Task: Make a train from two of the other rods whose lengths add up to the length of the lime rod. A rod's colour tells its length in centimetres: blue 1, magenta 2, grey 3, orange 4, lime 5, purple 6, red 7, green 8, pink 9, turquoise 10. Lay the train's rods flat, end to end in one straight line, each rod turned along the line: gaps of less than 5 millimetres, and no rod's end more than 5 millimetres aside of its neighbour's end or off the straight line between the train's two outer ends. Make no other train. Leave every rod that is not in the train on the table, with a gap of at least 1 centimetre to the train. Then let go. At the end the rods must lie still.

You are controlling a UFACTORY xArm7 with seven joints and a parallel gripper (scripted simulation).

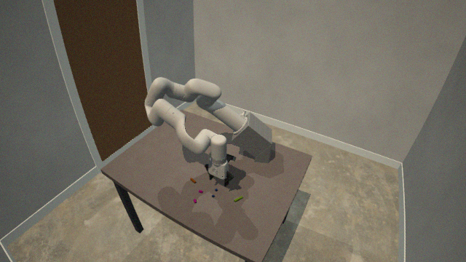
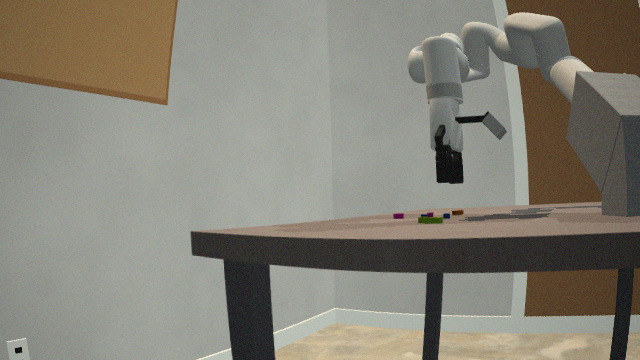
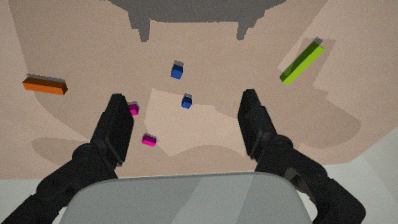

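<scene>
Gripper spread wide, holding nothing, hanging well above the table with fingers pointing down. Likely a survey pose: from this height the wrist view takes in every rod before a first pick.

Directly below, between the fingers: one blue rod, with the second blue rod just beyond it. By the left finger, one magenta rod in plain view; the other magenta rod partly hidden behind that finger. Further out, the orange rod lies well off to one side and the lime rod well off to the other, angled.

Count: two blue, two magenta, one orange, one lime. Six rods, all flat on the table, none touching another.

Judgement: lime needs five; orange plus one blue gives it. No grey in view, so magenta cannot pair up. No train begun yet. Orange sits well apart from both blues, so one must be carried to the other. The magentas lie near the blues and need a gap from whatever line is built.
</scene>
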